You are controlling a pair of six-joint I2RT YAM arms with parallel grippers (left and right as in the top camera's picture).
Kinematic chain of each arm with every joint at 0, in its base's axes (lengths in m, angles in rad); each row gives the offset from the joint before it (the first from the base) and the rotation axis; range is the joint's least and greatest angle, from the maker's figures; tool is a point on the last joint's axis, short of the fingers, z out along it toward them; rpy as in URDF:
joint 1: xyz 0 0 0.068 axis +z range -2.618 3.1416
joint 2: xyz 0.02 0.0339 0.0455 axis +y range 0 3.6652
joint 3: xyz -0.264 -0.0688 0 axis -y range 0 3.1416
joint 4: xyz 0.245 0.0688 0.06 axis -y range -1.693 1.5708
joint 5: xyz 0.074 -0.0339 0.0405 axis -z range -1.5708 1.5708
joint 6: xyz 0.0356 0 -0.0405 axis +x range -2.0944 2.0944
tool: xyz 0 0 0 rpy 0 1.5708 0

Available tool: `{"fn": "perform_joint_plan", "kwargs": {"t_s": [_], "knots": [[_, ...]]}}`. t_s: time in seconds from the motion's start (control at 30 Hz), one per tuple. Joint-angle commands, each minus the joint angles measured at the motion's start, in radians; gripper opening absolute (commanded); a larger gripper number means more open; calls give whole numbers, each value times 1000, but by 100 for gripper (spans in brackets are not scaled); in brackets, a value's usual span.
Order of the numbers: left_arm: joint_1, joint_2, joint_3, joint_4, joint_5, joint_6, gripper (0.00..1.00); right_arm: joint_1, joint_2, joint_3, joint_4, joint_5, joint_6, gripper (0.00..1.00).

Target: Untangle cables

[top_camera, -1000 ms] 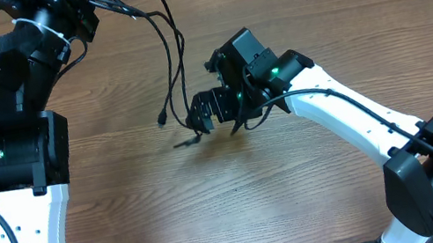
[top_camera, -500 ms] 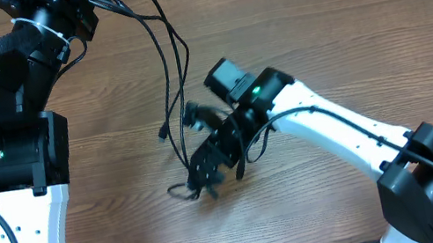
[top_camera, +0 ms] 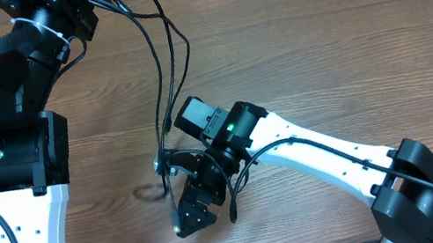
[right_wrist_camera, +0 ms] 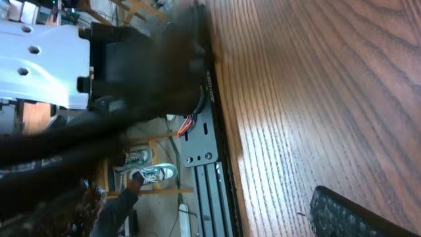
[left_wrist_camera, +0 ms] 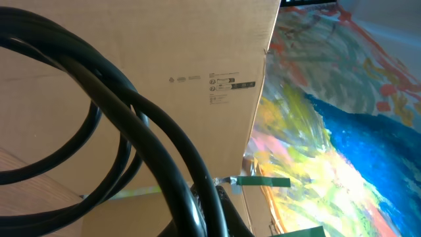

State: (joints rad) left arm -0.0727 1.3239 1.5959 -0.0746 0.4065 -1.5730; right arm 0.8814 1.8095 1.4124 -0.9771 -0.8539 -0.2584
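Wood-grain surface (top_camera: 334, 29). Black rail (right_wrist_camera: 209, 164) along its near edge; sneakers (right_wrist_camera: 146, 173) beyond it. Cardboard box (left_wrist_camera: 197, 46) w/ printed label (left_wrist_camera: 231, 84), colourful sheet (left_wrist_camera: 342, 125) beside, green strip (left_wrist_camera: 263, 181) btwn.

The dangling cables (top_camera: 162, 19) block my way left; the bench (top_camera: 341, 19) to their right lies open.

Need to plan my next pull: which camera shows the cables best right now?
Overhead: the cables run as separate strands from the top edge down across the table, most of their path visible. Left wrist shows only close-up loops across the left half of the frame; right wrist only a dark blur at its left.
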Motion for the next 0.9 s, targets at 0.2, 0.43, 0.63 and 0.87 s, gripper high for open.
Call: {"fn": "perform_joint_plan", "kwargs": {"t_s": [0.2,0.43,0.63,0.87], "knots": [[-5,-21,22,-6,-22,26,4,-2,0,0,-81,-228,-247,67],[10,-19,22,-7,-29,33,4,-2,0,0,-137,-153,-290,33],[31,-19,22,-8,-20,33,4,-19,0,0,-146,-19,-175,4],[32,-19,22,-8,-3,51,4,-81,0,0,-132,306,166,24]]}}
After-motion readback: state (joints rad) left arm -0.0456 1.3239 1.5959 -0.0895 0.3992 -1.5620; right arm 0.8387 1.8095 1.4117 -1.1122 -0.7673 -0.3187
